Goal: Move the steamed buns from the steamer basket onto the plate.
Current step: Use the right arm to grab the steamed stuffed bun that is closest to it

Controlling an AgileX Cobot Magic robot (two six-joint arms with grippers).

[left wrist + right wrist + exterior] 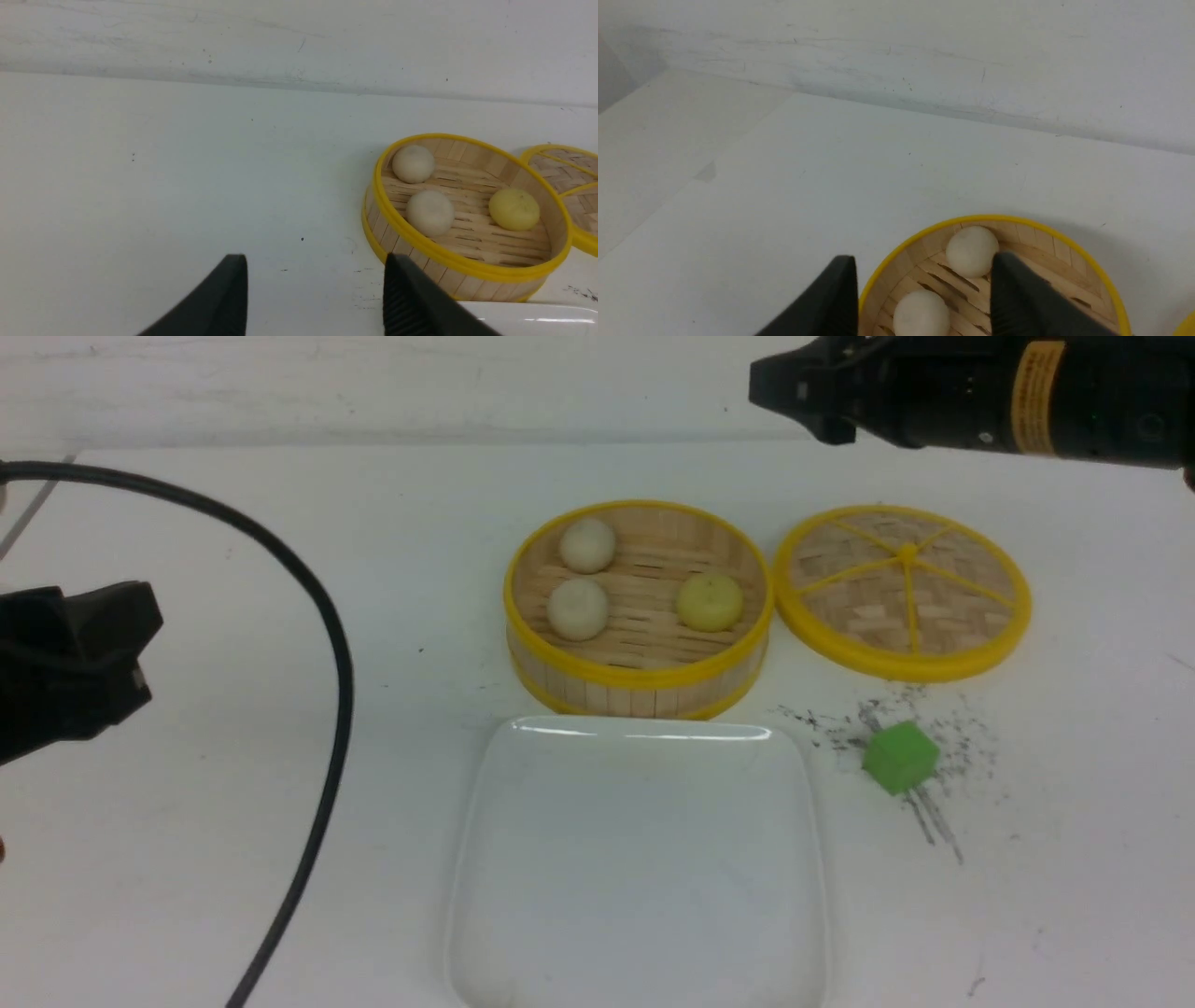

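The steamer basket stands mid-table and holds three buns: an off-white bun at the back left, an off-white bun at the front left and a pale yellow bun on the right. The white square plate lies empty just in front of it. My right gripper is open and empty, high above the basket; it shows at the top right of the front view. My left gripper is open and empty over bare table, left of the basket.
The flat woven lid lies right of the basket. A green cube sits on dark scuff marks right of the plate. A black cable curves across the table's left side. A wall runs along the table's far edge.
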